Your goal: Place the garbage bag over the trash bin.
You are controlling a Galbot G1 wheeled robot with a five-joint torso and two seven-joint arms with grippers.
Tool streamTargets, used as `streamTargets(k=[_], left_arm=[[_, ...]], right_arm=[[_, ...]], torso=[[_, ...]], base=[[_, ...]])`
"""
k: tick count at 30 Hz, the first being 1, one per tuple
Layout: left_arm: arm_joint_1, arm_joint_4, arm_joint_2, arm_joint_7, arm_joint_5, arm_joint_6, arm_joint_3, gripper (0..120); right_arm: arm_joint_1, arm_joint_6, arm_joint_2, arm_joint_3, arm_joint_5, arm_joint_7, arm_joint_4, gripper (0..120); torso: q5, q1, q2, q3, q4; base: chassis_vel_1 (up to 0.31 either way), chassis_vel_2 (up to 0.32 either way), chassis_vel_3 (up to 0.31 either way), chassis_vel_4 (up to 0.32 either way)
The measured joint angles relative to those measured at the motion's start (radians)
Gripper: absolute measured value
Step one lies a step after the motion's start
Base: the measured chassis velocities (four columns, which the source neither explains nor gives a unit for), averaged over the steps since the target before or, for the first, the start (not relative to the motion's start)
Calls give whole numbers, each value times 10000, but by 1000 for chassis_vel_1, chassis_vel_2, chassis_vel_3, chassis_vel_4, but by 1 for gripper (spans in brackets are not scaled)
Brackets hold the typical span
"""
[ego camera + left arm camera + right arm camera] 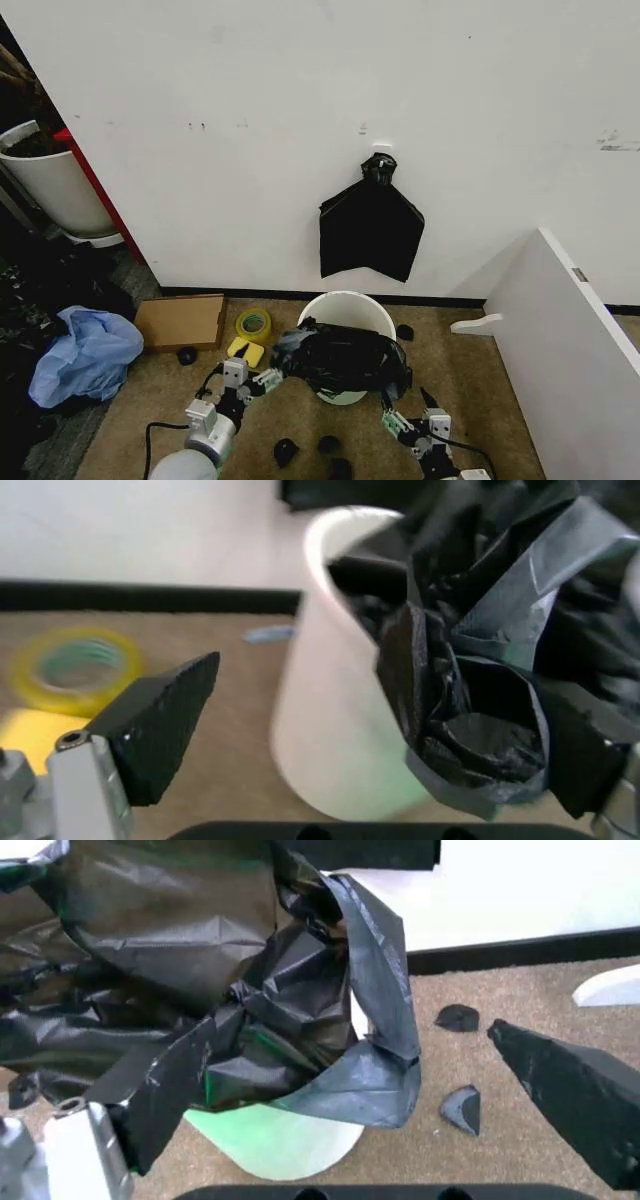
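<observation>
- Looking down, we see the trash bin (347, 312) standing on the brown carpet (480, 370) just in front of the white wall (300, 100), its rolled rim toward the wall bare.
- The garbage bag (340, 360) lies bunched over the bin's near rim, part of it sagging inside and part spilling down the outside wall.
- Our left pincer (268, 379) sits at the bag's left edge; in the left wrist view its fingers stand wide apart, and a fold of bag rests against one finger while the other is clear of it.
- Our right pincer (408, 405) is low at the bag's right side, also spread wide; in the right wrist view the plastic drapes across one finger, the other finger well apart from it.
- A flat black bag bundle (371, 228) hangs on the wall above the bin.
- On the carpet to the left lie a cardboard box (181, 321), a yellow tape roll (253, 323) and a light blue plastic heap (85, 355).
- A larger white planter (55, 185) stands at the far left, and a white panel (570, 350) on the right.
</observation>
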Motion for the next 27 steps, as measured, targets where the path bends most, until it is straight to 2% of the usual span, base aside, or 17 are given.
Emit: streamTargets(k=[4,11,14,17,19,20,21,22,23,24,26,27], left_arm=[[-34,121,397,881,-666,-584,-25,100],[106,264,644,1404,-1149,-1334,-179,100],[110,366,823,1600,-1065,-1532,-211,100],[40,808,1008,2020,-107,-1939,-236,100],[-20,1284,1098,2805,609,-2700,-259,100],[-74,1689,1139,3705,731,-3400,-271,100],[-148,2061,1133,4460,684,-3964,-286,100],[-148,2061,1133,4460,684,-3964,-286,100],[-224,2363,1095,5103,515,-4355,-305,100],[-414,2952,955,6347,111,-4894,-375,100],[-682,3678,716,6996,-146,-5573,-427,100],[-734,3781,654,6946,-237,-5711,-434,100]], right_arm=[[20,15,134,-5,-86,9,25,100],[49,226,164,1,-59,-137,45,100],[83,278,80,58,212,-351,272,100],[56,171,-109,77,576,-609,659,100],[38,132,-227,72,634,-796,844,100],[50,104,-287,48,637,-898,905,100],[77,82,-306,31,637,-923,905,100],[77,82,-306,31,637,-923,905,100],[108,64,-309,21,637,-932,900,100],[173,44,-309,4,636,-935,843,100],[232,27,-290,-35,635,-935,704,100],[238,26,-284,-50,632,-935,680,100]], torso=[[0,0,0,0,1],[0,0,0,0,1],[-1,0,0,0,2],[2,0,0,0,1],[-4,0,0,0,1],[1,0,0,1,2],[2,0,0,1,2],[2,0,0,1,2],[1,0,0,1,2],[1,-1,0,0,3],[-2,-1,-2,1,2],[-2,-1,-3,1,3]], base=[[0,0,0,0],[0,0,0,0],[0,0,0,0],[0,0,0,0],[0,0,0,0],[0,0,0,0],[0,0,0,0],[0,0,0,0],[0,0,0,0],[0,0,0,0],[0,0,0,0],[0,0,0,0]])
